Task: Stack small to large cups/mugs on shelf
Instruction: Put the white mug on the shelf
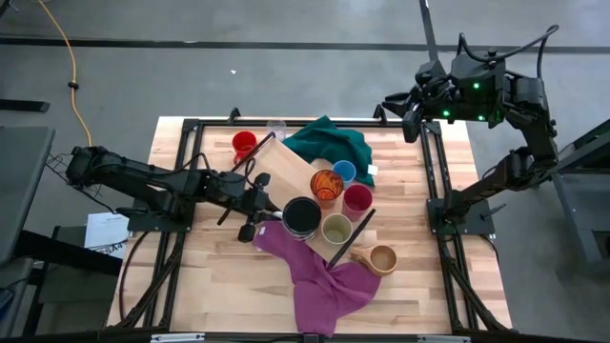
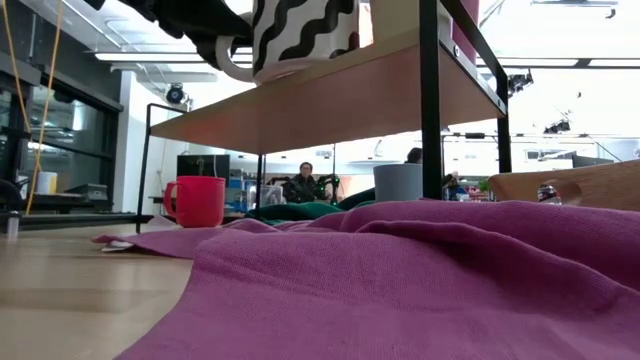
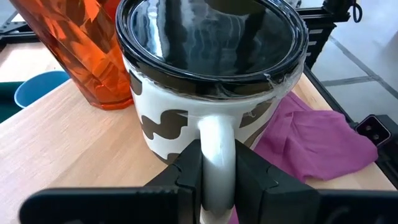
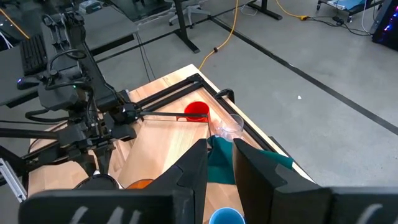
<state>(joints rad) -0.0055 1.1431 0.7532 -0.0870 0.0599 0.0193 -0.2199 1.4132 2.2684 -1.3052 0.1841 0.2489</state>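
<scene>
A black-and-white patterned mug (image 1: 301, 216) with a black inside stands on the near end of the shelf (image 1: 286, 167), which lies slantwise across the table. My left gripper (image 3: 217, 171) comes in from the table's left and is shut on the mug's white handle. An orange patterned cup (image 3: 81, 50), a blue cup (image 1: 344, 172), a magenta cup (image 1: 357, 198) and an olive-beige cup (image 1: 336, 229) also stand on the shelf. A red mug (image 1: 244, 145) and a clear glass (image 1: 276, 129) stand at the far side, and a tan cup (image 1: 382, 258) at the near right. My right gripper (image 4: 219, 171) hangs open, high over the far right corner. My left gripper pinches the mug's white handle (image 3: 216, 140) between its two fingers (image 3: 186, 171), one on each flat side. The fingers come from the table's left, slanting a little downward. The mug stays upright, mouth up, and its base appears to rest on the shelf board (image 3: 74, 155).
A purple cloth (image 1: 319, 281) lies under and in front of the shelf's near end and fills the low view's foreground. A green cloth (image 1: 329, 143) is bunched at the far side. Black frame rails (image 1: 434, 191) run along the table's sides. People sit in the room beyond.
</scene>
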